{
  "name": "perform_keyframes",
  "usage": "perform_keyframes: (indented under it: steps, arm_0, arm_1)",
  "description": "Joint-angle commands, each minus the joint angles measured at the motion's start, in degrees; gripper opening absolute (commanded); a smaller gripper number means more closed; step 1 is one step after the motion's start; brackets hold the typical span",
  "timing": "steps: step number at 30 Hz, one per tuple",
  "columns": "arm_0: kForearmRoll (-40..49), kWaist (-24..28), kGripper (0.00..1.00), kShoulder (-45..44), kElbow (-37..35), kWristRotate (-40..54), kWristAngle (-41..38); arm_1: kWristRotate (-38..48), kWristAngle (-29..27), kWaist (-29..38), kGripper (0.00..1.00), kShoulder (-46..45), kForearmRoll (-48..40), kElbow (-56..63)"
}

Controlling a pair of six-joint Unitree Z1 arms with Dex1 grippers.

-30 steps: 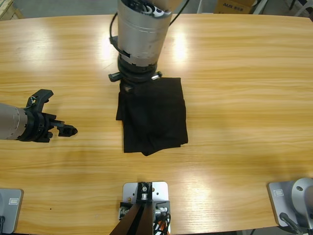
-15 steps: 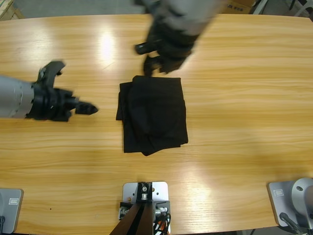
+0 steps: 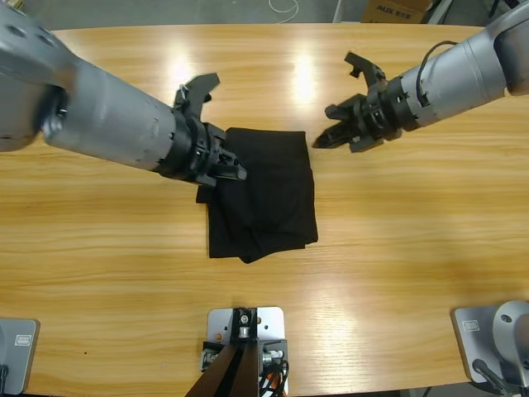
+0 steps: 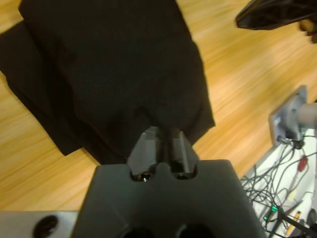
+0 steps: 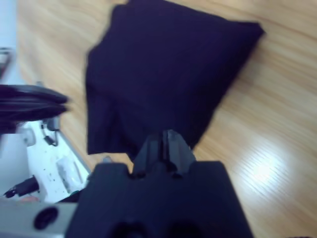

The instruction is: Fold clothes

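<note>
Folding the polo shirt (image 3: pixel 263 194) near the middle of the tabletop (image 3: pixel 413 248), we keep our left claw (image 3: pixel 234 169) and right claw (image 3: pixel 321 141), both pinched narrow and empty, at its top corners.

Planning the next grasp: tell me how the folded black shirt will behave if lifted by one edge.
The black shirt will probably flop and sag: its edges lie uneven, with soft layers showing at the left side. The fold would likely open, since nothing pins the layers. It looks light, so a push may slide or bunch it on the smooth wooden table.
</note>
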Motion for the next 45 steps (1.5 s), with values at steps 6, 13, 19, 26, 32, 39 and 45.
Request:
perform_keyframes:
  steps: [6, 13, 19, 26, 32, 39, 45]
  arm_0:
    - [-0.8, -0.8, 0.000, 11.0, -6.4, 0.3, -0.8]
    - [-0.3, -1.7, 0.000, 10.1, 0.8, 0.3, -2.1]
    - [-2.0, -1.6, 0.000, 10.6, 9.6, -0.6, -2.4]
    - [-1.9, -1.6, 0.000, 7.1, 12.5, -2.1, -2.4]
    - [-1.9, -2.0, 0.000, 5.6, 14.6, -2.2, -2.5]
    - [-2.0, -2.0, 0.000, 6.0, 14.7, -2.2, -2.5]
    - [-2.0, -2.0, 0.000, 7.0, 13.7, -2.2, -2.5]
  arm_1:
    - [-0.2, 7.0, -2.4, 0.000, 8.8, -6.0, -0.8]
    - [-0.2, 7.0, -2.6, 0.000, 9.0, -6.2, -0.8]
    - [-0.5, 7.7, -2.6, 0.000, 8.7, -6.5, -0.6]
    - [-1.1, 8.2, -2.7, 0.000, 8.6, -7.0, 0.5]
    - [-0.8, 13.5, -2.3, 0.000, 13.2, -11.5, -0.2]
    - [1.4, 18.4, 2.0, 0.000, 20.0, -18.2, -0.6]
    - [3.0, 18.2, 4.2, 0.000, 24.3, -21.1, -0.7]
